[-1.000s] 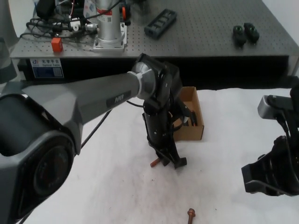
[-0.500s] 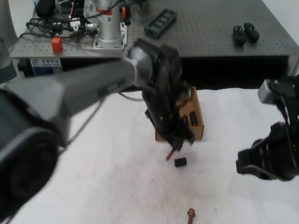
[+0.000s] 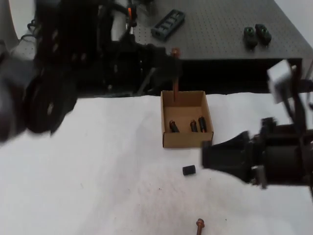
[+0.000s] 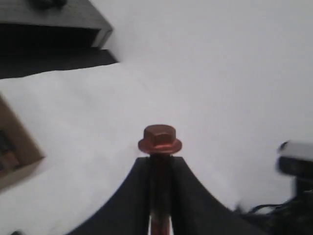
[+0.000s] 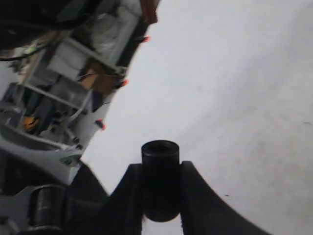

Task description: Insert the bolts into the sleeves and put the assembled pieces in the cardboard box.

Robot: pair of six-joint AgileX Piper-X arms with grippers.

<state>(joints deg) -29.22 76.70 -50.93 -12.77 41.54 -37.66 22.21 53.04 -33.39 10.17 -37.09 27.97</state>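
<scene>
The left arm has lifted away from the white cloth and swung back, while the right arm has come in from the edge toward the middle. The left gripper pinches a copper-coloured bolt by its shank, head clear of the fingertips. In the high view this bolt stands upright, seemingly over the back wall of the cardboard box. The right gripper holds a black sleeve, open end outward. Three assembled pieces lie in the box. A second sleeve rests on the cloth just in front of the box, and a second bolt lies nearer the camera.
</scene>
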